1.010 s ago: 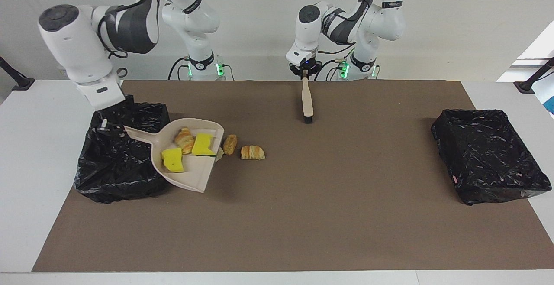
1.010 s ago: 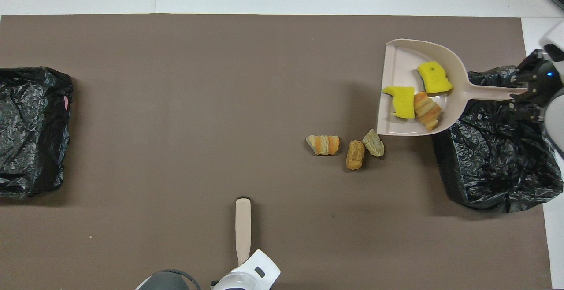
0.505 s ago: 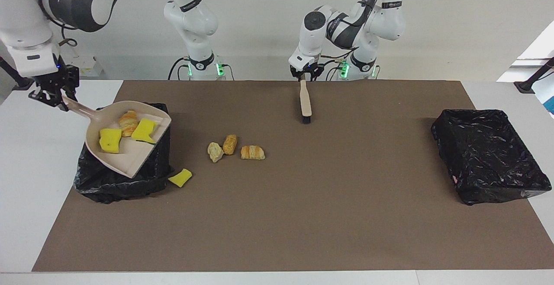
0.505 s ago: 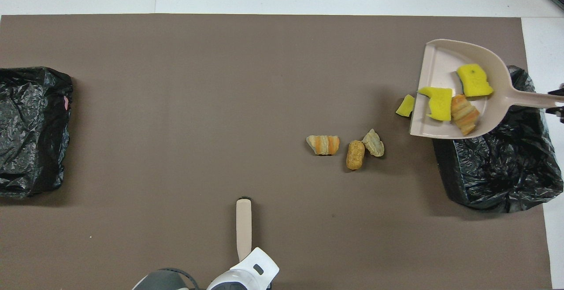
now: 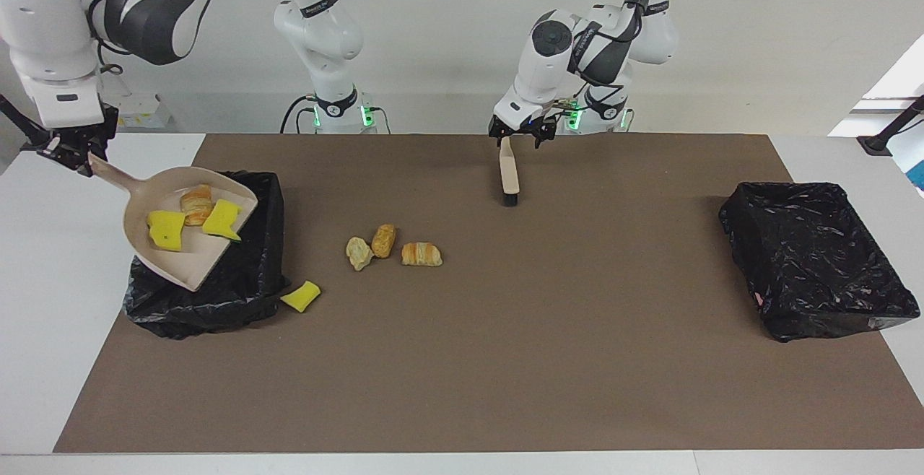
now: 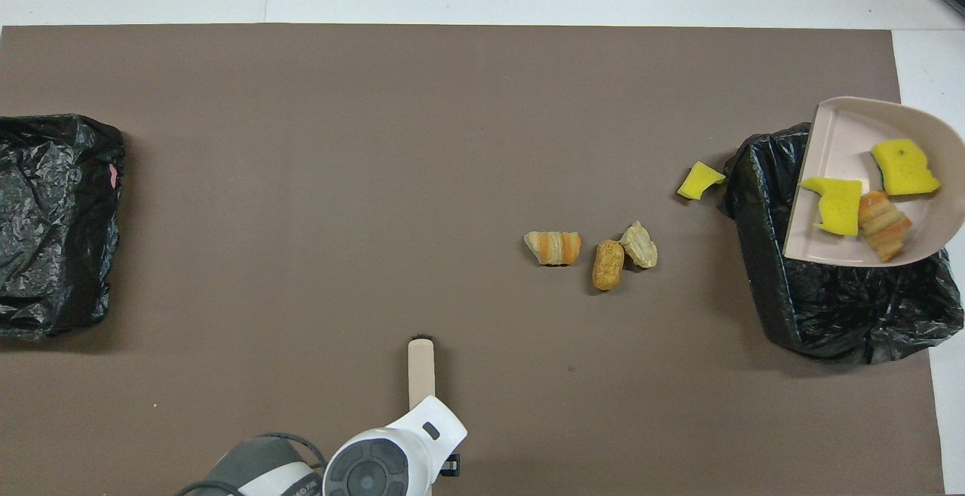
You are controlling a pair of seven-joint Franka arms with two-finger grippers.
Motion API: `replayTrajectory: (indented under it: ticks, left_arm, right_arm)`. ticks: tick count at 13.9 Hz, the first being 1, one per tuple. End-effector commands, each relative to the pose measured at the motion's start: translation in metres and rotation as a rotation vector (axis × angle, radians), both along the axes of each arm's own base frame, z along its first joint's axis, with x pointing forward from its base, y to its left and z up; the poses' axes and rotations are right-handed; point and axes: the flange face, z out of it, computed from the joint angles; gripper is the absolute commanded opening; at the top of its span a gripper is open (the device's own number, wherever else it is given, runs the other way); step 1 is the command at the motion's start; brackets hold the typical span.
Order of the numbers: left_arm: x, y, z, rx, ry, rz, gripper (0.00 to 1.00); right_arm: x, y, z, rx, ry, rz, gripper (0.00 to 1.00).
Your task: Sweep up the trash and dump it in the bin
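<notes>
Dustpan raised over the bin at the right arm's end of the bench, brush let go by the left claw.

The right claw point(image 5: 72, 156) grips the handle of the beige dustpan point(image 5: 162, 262), which hangs tilted over the black-lined bin point(image 5: 216, 302) just below and beside that claw; in the pan lie two yellow wedges point(image 5: 166, 229) and a pastry piece point(image 5: 195, 204). One yellow scrap point(image 5: 300, 296) lies on the brown mat beside the bin. Between the two claws, well apart from both, sit the beige lump point(image 5: 357, 253) and two more pastry pieces point(image 5: 421, 254) in a close group. The left claw point(image 5: 520, 136) stands with fingers spread just above the handle end of the brush point(image 5: 510, 175), which lies flat on the mat. A second black-lined bin point(image 5: 816, 258) sits at the left arm's end.
</notes>
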Motion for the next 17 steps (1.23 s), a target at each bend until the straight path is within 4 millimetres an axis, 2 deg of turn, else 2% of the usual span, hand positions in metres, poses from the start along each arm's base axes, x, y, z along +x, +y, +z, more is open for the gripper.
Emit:
replayTrajectory:
  ticks: [1,2,4,6,7,9,11,13,14,15,17]
  left_arm:
    - [0.051,0.026,0.065,-0.008,-0.048,-0.041,1.00]
    - [0.066,0.038,0.090,-0.005,-0.073,-0.057,1.00]
    - [0.097,0.055,0.126,0.012,-0.068,-0.072,1.00]
    - [0.121,0.065,0.163,0.007,-0.050,-0.063,1.00]
    - [0.133,0.077,0.181,0.000,-0.059,-0.049,1.00]
    - [0.143,0.101,0.216,0.003,-0.078,-0.041,1.00]
    - [0.143,0.124,0.233,0.015,-0.062,-0.069,1.00]
    - [0.141,0.148,0.243,0.014,-0.068,-0.062,1.00]
    - [0.133,0.160,0.250,0.018,-0.062,-0.069,1.00]
    - [0.127,0.164,0.249,0.021,-0.033,-0.109,1.00]
    - [0.126,0.173,0.249,0.020,-0.010,-0.138,1.00]
  right_arm:
    - [-0.012,0.002,0.005,-0.074,0.027,0.027,0.00]
    - [-0.012,0.002,0.006,-0.105,0.045,0.048,0.00]
    - [-0.013,0.005,0.007,-0.156,0.100,0.083,0.00]
    - [-0.018,0.004,0.018,-0.223,0.117,0.091,0.00]
    - [-0.019,0.005,0.022,-0.261,0.127,0.101,0.00]
    - [-0.015,0.021,0.029,-0.319,0.141,0.131,0.00]
    - [-0.016,0.043,0.049,-0.428,0.141,0.179,0.00]
    - [-0.015,0.072,0.056,-0.484,0.138,0.217,0.00]
    - [-0.021,0.082,0.053,-0.511,0.120,0.196,0.00]
    - [-0.029,0.093,0.049,-0.529,0.090,0.176,0.00]
    - [-0.039,0.099,0.046,-0.548,0.072,0.180,0.00]
